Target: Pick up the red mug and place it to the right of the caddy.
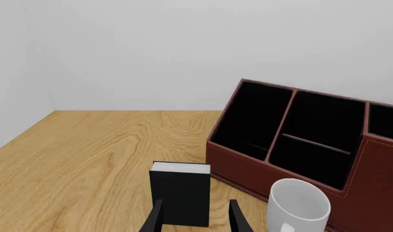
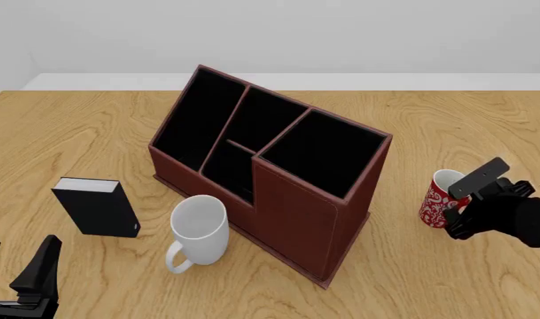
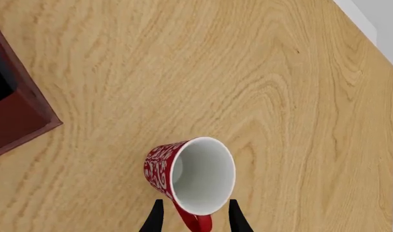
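The right gripper (image 3: 193, 220) has its jaws open around the loop handle of the small red floral-patterned mug (image 2: 440, 201) – the mug sits to the right of the large dark red-brown compartmented caddy (image 2: 296, 212), apart from it. The left gripper (image 1: 195, 217) hangs with jaws spread, touching nothing, near the small black book-like box (image 2: 97, 206) – a plain white mug (image 2: 198, 229) stands just before the caddy

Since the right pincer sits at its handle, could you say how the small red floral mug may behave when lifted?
The small red floral mug looks rigid and glazed, so probably slippery. Held by the red loop handle alone, it might swing or tilt in the right pincer.
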Controlling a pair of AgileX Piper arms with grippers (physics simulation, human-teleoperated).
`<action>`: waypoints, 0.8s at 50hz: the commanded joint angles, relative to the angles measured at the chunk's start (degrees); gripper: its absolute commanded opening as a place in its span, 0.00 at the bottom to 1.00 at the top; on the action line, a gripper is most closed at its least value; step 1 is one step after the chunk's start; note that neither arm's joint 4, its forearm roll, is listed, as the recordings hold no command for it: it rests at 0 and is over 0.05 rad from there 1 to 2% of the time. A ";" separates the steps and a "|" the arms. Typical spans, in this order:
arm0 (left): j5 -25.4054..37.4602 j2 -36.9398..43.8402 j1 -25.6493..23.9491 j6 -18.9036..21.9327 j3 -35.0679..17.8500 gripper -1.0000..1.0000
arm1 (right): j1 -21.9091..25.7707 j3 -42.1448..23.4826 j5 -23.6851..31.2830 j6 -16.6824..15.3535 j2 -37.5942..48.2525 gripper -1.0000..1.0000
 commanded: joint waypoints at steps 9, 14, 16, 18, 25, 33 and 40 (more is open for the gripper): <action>0.00 0.00 0.00 0.00 0.00 1.00 | -0.07 0.06 -0.37 0.06 0.74 1.00; 0.00 0.00 0.00 0.00 0.00 1.00 | 0.09 0.35 -0.65 0.12 0.87 1.00; 0.00 0.00 0.00 0.00 0.00 1.00 | 0.02 0.68 -1.07 -0.22 0.95 1.00; 0.00 0.00 0.00 0.00 0.00 1.00 | -0.23 0.44 -1.02 -0.24 1.11 1.00; 0.00 0.00 0.00 0.00 0.00 1.00 | 0.19 0.93 -0.57 -0.23 -0.07 0.00; 0.00 0.00 0.00 0.00 0.00 1.00 | 0.18 0.37 0.07 0.49 -0.68 0.00; 0.00 0.00 0.00 0.00 0.00 1.00 | 1.15 1.03 1.21 1.05 -3.20 0.00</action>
